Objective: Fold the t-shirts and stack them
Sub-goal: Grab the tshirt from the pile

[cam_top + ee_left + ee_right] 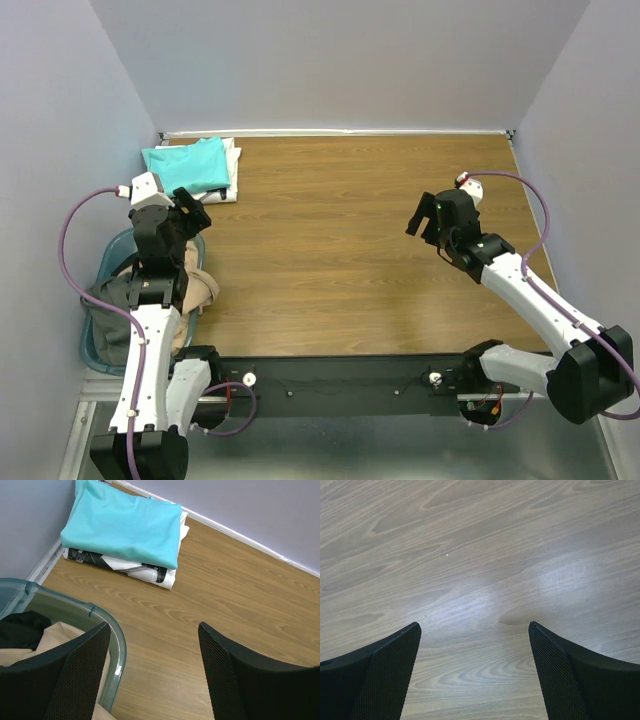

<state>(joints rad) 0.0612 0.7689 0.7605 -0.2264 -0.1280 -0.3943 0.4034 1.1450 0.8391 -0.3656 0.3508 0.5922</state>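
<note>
A folded teal t-shirt point(188, 164) lies on a folded white t-shirt point(231, 178) at the table's far left corner; both also show in the left wrist view, teal point(125, 525) on white point(150, 572). A tan t-shirt point(200, 290) and a dark grey t-shirt point(108, 295) lie crumpled in the basket point(92, 345). My left gripper point(190, 208) is open and empty over the basket's far rim point(117, 650). My right gripper point(425, 222) is open and empty above bare wood point(475, 605) at the right.
The blue-green plastic basket stands at the left table edge, beside the left arm. Grey walls close the table at the back and both sides. A black rail point(340, 375) runs along the near edge.
</note>
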